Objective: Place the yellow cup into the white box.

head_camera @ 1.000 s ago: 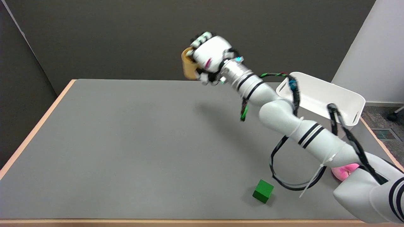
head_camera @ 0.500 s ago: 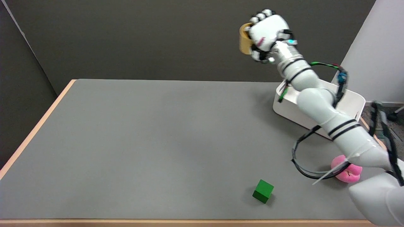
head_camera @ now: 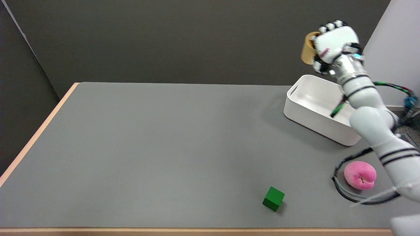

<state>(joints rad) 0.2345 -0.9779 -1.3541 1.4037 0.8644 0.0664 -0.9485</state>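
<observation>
your right robot hand has its fingers wrapped tight around the yellow cup, holding it up in the air with the cup on the hand's left side as you see it. the cup sits above the white box, near the box's far rim in the picture. the box stands on the grey worktop at its far right. nearer to you lie a pink plush peach and a green cube, well apart from the box.
</observation>
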